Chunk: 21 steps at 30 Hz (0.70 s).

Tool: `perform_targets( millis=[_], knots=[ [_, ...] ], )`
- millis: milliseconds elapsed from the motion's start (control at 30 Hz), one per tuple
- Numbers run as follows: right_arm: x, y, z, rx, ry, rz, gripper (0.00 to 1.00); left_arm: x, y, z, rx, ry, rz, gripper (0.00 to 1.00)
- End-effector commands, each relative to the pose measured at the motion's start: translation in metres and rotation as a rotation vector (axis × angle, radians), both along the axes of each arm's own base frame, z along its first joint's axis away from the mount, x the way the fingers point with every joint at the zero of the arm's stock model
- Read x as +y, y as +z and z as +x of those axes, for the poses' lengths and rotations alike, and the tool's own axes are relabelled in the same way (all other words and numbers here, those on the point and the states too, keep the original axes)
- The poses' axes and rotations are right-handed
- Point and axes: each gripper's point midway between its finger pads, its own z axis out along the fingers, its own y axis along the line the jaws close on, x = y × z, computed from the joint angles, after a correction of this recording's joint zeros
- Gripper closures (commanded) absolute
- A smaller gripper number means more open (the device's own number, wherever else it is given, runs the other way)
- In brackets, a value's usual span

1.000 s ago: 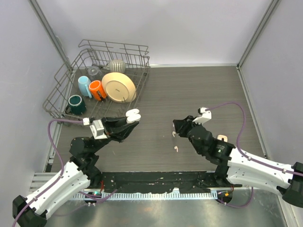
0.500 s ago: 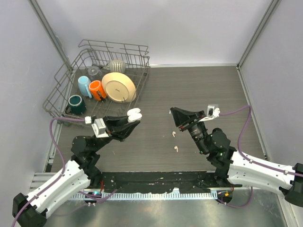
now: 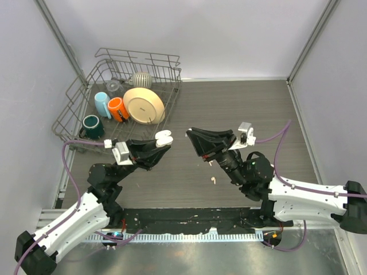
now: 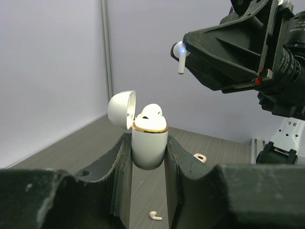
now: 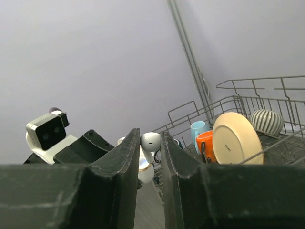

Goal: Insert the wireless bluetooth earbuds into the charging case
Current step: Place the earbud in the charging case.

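Top view: held earbud (image 4: pixel 180 53) shows only as a small white bit at right gripper (image 3: pixel 191 135) tips. Case (image 4: pixel 149 143) lower half hidden between left gripper (image 4: pixel 148 155) fingers. Seated earbud (image 4: pixel 152 111) shows only its top. 1 loose earbud (image 4: pixel 200 157) on the table is partly behind a finger. Right wrist view: case partly behind a gripper finger, rack (image 5: pixel 262 80) cut by right edge. Right arm (image 3: pixel 309 197) cut at top view's right edge.

Top camera looks down; facing wrist cameras share the charging case (image 4: pixel 149 143).
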Motion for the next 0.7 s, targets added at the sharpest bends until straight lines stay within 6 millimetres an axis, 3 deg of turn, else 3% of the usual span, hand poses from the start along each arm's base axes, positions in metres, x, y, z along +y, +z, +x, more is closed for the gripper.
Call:
perform_targets(
  millis=[0,200,333,667],
  knots=[
    [0.007,0.043,-0.013,-0.114,0.009,0.065,0.99,0.005,0.016,-0.002,-0.044,0.008,-0.051,1.0],
    [0.028,0.05,-0.021,-0.143,0.041,0.06,0.99,0.004,0.015,-0.003,-0.044,0.003,-0.047,1.0],
    [0.044,0.044,-0.025,-0.142,0.064,0.047,0.99,0.004,0.017,-0.004,-0.048,-0.002,-0.053,1.0],
    [0.06,0.037,-0.026,-0.124,0.085,0.052,0.99,0.002,0.019,-0.005,-0.055,-0.013,-0.056,1.0]
  ],
)
